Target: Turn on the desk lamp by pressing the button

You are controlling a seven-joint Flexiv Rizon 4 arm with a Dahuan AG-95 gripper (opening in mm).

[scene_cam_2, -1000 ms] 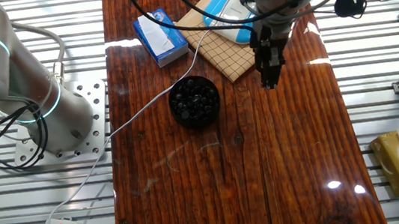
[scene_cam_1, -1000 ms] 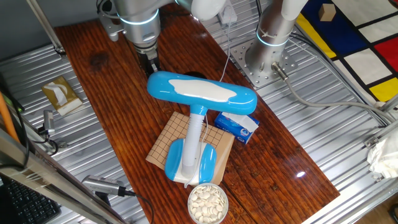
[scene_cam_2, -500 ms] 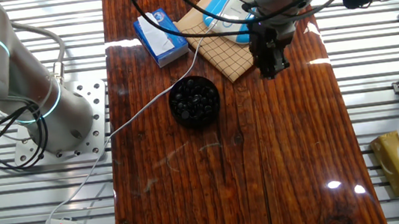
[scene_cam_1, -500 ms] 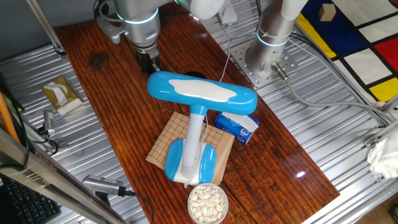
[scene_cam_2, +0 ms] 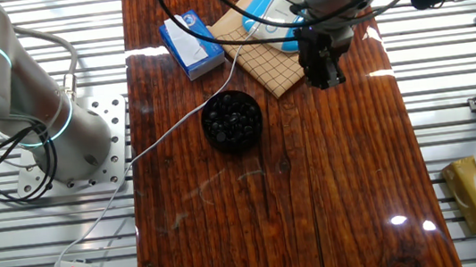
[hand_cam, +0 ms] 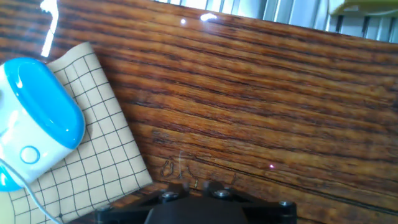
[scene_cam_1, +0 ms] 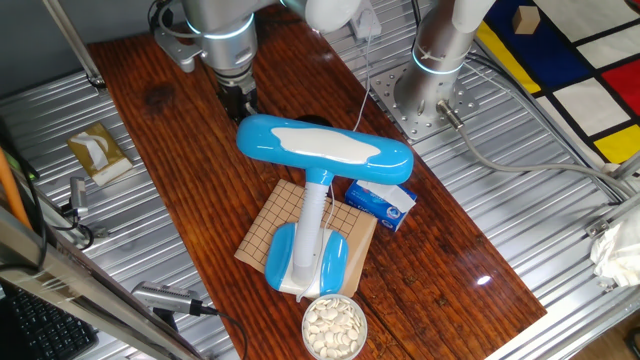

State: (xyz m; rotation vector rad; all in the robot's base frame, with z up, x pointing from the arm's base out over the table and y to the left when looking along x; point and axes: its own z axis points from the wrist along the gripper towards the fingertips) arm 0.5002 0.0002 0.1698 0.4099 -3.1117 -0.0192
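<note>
In one fixed view I see the desk lamp [scene_cam_1: 322,190] mid-frame, its base standing on a gridded board [scene_cam_1: 300,230] with a blue-and-white box [scene_cam_1: 381,200] just right of it and a bowl of pale pieces [scene_cam_1: 334,325] below, while the gripper [scene_cam_1: 242,103] hangs just above the lamp head's upper-left end; in the other fixed view the gripper [scene_cam_2: 323,68] sits at upper centre over the wooden table [scene_cam_2: 334,185], right of a bowl of dark pieces [scene_cam_2: 232,120]. In the hand view the lamp's base fills the left edge on the board, and I cannot tell how wide the fingers stand
</note>
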